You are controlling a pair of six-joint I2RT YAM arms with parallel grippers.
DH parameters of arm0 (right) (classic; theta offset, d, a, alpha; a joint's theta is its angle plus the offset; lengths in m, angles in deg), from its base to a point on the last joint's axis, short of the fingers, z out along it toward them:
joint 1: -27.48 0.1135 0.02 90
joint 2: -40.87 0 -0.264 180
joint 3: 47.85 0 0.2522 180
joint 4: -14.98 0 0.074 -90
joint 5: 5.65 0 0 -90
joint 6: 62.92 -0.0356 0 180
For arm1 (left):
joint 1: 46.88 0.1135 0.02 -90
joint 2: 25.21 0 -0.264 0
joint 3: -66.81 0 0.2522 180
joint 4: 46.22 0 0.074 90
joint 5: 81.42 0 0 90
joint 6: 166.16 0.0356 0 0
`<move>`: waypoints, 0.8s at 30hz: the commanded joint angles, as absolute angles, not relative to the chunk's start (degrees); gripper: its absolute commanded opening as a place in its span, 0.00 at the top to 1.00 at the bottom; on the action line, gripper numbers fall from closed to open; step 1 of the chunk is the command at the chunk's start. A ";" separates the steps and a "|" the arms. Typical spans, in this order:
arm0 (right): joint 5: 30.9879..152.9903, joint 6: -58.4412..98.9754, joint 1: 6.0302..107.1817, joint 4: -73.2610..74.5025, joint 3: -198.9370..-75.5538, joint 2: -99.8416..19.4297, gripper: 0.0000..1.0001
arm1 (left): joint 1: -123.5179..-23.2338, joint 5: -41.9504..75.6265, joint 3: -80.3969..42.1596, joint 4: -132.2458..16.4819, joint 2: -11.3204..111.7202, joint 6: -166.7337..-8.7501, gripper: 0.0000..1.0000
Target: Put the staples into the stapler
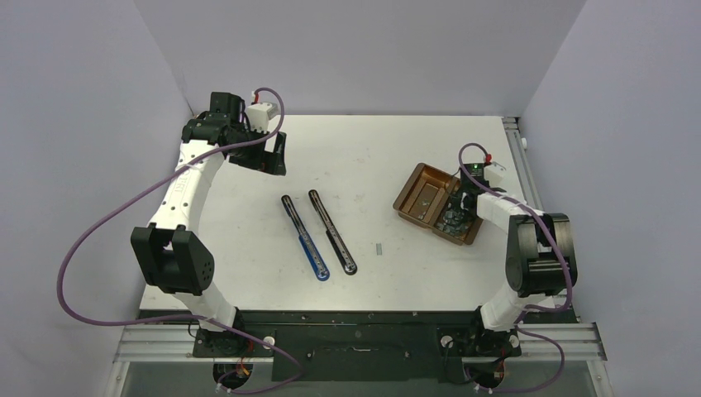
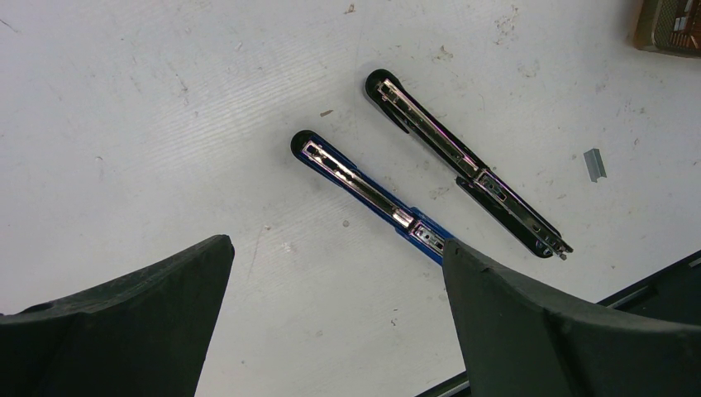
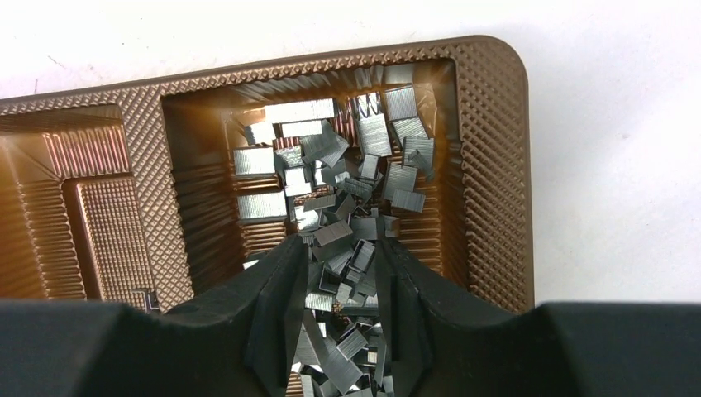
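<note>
My left claw [image 2: 337, 244] hangs wide open above the bench [image 1: 372, 149], at its far left, holding nothing. Below it lie two staplers, both swung open flat with their metal channels facing up. The blue stapler [image 2: 355, 180] and the black stapler [image 2: 446, 141] lie side by side, slanted alike and apart from each other, near the middle of the bench. In the top view the blue one is on the left.

One loose strip [image 2: 593, 164] lies alone on the bench, to the right of the black stapler and between it and the tray [image 3: 488, 165].

The tray is brown with two compartments and sits at the right of the bench. The staples [image 3: 331, 165] fill its right compartment in a jumbled heap of short silver-grey blocks; the left compartment shows ribbed brown floor.

My right claw [image 3: 339, 248] is down in that heap, around the middle of the compartment. Its fingers [image 3: 281, 281] stand narrow, with several blocks crowded in the gap between them. Whether they actually pinch any of those blocks I cannot tell
</note>
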State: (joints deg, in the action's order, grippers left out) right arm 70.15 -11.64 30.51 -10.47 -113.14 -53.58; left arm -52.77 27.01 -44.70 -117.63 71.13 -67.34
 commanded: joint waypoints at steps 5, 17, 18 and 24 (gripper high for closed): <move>70.16 -12.67 30.27 -9.88 -114.08 -55.73 0.67 | -52.23 27.17 -45.36 -116.54 69.47 -67.02 0.04; 71.13 -13.04 29.91 -10.31 -113.69 -56.48 0.83 | -52.14 27.24 -45.83 -116.93 69.36 -66.98 0.04; 71.05 -12.90 29.83 -10.46 -113.72 -56.12 0.84 | -52.15 27.27 -45.89 -116.94 69.34 -67.01 0.04; 70.69 -12.44 29.69 -11.33 -114.32 -54.07 0.91 | -52.15 27.32 -46.42 -117.10 69.29 -67.02 0.04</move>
